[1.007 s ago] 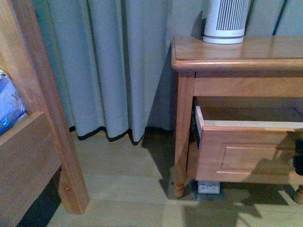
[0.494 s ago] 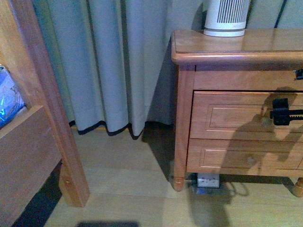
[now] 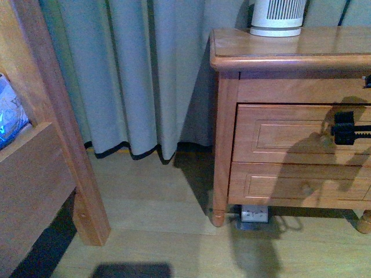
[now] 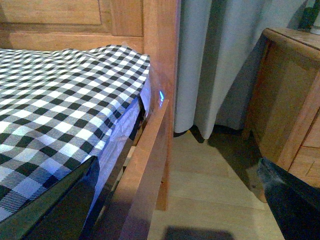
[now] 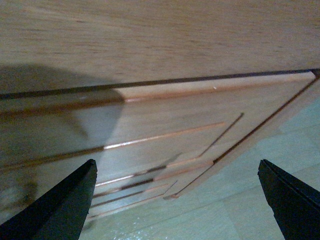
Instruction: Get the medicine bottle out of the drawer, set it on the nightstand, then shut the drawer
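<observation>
1. Compared front view against a second ago: found the drawer [image 3: 290, 134] then pulled out with its pale inside showing, now pushed home, front flush with the nightstand [image 3: 278, 55] frame and only a thin dark seam above it. Saw it flush half a second ago too.
2. Judged from that: closing step looks finished. Saw no gap left to press out.
3. Looked for the medicine bottle in all three views: not found. Saw only the white ribbed device [image 3: 277, 17] on the visible part of the nightstand top, at 12 o'clock of the drawer. Cannot confirm placement, since the top runs out of frame toward 3 o'clock.
4. Located the right end effector [image 3: 348, 132] at the 3 o'clock end of the drawer front, close to the panel, casting a shadow across it. Cannot tell whether touching or just off.
5. Checked right wrist view: fingertips spread wide apart, released, nothing between them, drawer panel filling the view ahead.
6. Checked left wrist view: left end effector [image 4: 170, 205] likewise spread and empty, well apart from the nightstand, aimed past the bed frame [image 4: 160, 75] and checked bedding [image 4: 65, 100] with the nightstand corner off at 2 o'clock.
7. Suggested next check: view the rest of the top for the bottle before logging the task complete.
</observation>
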Robot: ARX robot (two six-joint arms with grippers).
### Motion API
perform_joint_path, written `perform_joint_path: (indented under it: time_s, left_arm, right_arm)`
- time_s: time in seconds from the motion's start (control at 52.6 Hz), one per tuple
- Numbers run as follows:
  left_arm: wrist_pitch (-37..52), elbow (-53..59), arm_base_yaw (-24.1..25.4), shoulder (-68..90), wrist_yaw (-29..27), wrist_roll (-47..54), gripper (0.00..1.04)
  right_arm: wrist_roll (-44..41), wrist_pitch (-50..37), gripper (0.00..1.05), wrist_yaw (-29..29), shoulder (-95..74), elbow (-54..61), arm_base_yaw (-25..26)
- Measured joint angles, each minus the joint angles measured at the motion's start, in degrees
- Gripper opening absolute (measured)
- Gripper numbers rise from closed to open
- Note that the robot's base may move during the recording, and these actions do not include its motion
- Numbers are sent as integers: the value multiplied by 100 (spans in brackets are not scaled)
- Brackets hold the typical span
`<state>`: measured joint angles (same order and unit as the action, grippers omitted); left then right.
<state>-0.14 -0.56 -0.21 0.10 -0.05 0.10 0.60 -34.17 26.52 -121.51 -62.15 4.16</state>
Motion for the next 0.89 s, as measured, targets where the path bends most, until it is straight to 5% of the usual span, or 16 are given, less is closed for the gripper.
perform_joint_path:
  time_s: [0.304, 0.722, 0.893]
  left_arm:
    - [0, 0, 0, 0, 0, 2, 98]
    - [0, 0, 0, 0, 0, 2, 98]
    - [0, 0, 0, 0, 2, 2, 98]
  right_arm:
    - [286, 116, 98, -396, 2968, 2275, 140]
    - [92, 2135, 98, -817, 8238, 4518, 463]
    - [4, 2704, 98, -815, 9136, 4863, 459]
